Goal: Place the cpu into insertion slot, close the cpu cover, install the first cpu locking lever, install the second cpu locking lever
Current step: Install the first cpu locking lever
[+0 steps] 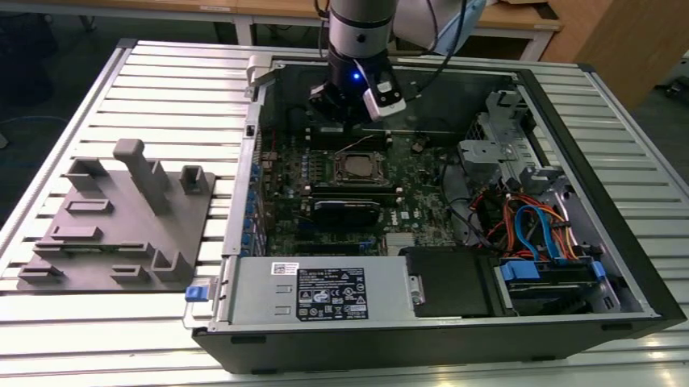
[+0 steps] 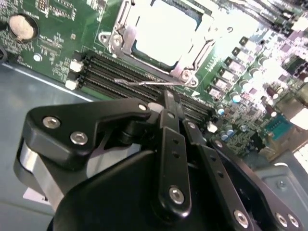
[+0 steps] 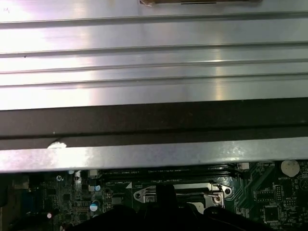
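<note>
Gleaming silver, the thin cpu cover (image 2: 126, 42) frames the square cpu (image 2: 166, 33).

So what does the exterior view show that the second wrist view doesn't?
Exterior view: the whole open case, a grey fixture on the table beside it, coloured cables, and the arm reaching in. Second wrist view: the closed jaws up close by a thin lever, and a coin battery. Both: the cpu on the green board.

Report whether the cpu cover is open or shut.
Shut: in the second wrist view the cpu cover lies flat, with the cpu showing through its window.
</note>
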Motion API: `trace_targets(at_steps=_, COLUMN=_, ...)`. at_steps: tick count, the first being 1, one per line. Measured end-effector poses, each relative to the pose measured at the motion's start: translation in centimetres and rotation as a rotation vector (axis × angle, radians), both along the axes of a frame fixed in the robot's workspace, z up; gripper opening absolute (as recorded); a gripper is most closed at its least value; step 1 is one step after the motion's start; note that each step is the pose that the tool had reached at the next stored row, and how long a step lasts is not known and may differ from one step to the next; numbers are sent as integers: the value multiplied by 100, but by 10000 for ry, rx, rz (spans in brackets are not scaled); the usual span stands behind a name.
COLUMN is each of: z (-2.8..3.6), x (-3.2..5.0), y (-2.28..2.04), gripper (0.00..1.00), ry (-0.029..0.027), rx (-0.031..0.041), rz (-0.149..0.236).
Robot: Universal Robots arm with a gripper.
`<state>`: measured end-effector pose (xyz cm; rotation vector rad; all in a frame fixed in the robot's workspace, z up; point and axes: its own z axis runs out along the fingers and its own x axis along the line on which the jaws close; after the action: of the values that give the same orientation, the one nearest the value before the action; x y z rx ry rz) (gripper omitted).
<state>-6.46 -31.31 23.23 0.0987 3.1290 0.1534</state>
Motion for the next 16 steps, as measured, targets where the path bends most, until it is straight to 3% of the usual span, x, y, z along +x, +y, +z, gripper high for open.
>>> trace_targets(at_steps=16, z=-45, x=102, y=20, gripper=11, ry=-1, rx=21, rz=0)
